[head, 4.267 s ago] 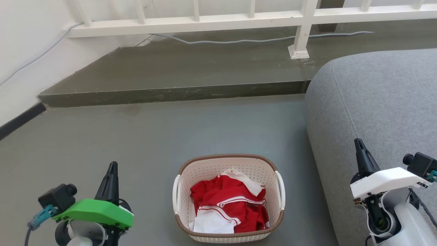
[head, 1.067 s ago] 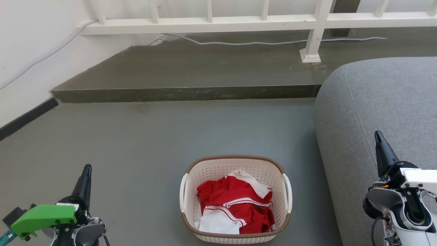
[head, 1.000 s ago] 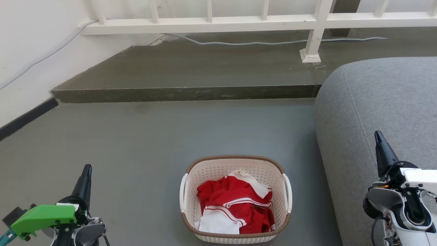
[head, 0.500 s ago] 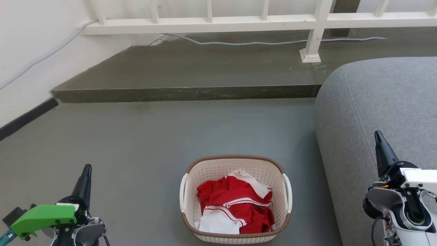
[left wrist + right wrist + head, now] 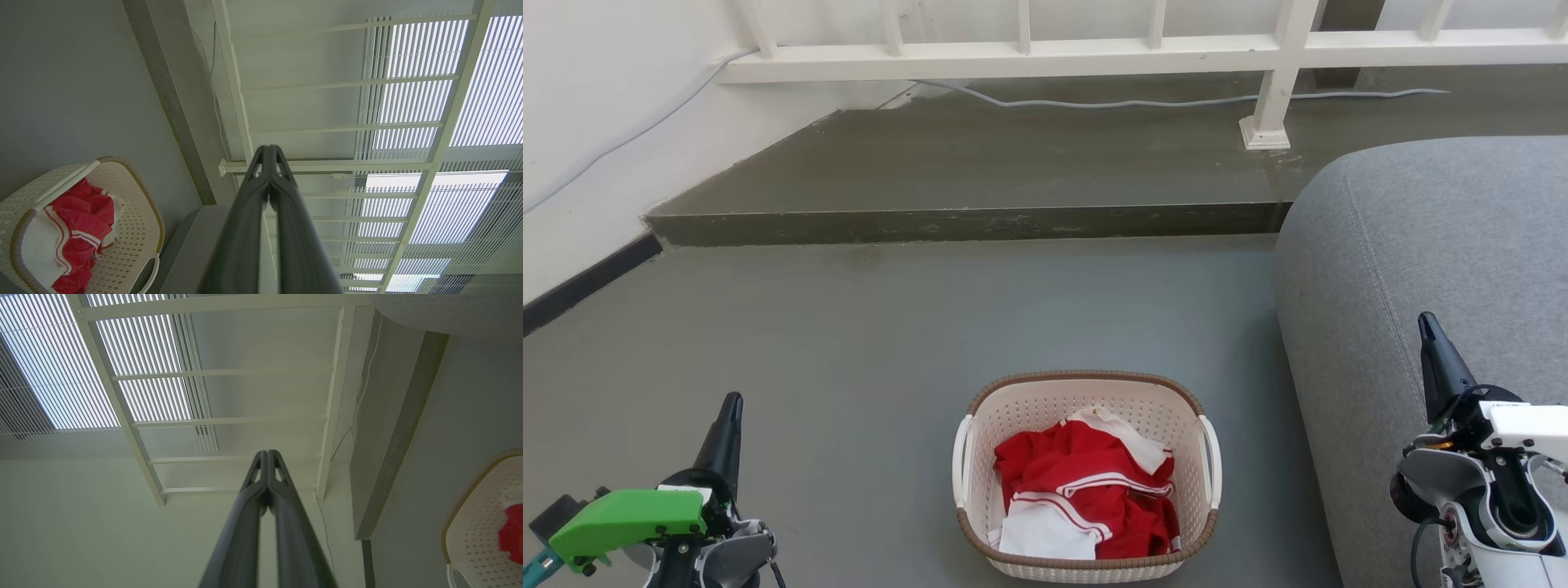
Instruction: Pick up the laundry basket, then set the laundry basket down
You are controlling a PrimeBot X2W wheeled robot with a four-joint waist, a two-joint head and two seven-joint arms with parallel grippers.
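A home living space: grey sofa (image 5: 1421, 269), white railing (image 5: 1094, 51), laundry basket (image 5: 1085, 376) holding clothes (image 5: 1086, 490).

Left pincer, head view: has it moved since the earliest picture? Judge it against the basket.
Yes. The left pincer has moved to the robot's left, away from the basket; the floor gap between them is wider.

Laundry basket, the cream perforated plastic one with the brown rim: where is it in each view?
Head view: cream perforated plastic laundry basket with brown rim, bottom centre, left of the grey sofa.
Left wrist view: laundry basket in the lower left corner.
Right wrist view: laundry basket cut by the lower right edge.
Shared landmark: dark edge of the raised concrete step, beyond it in all three.
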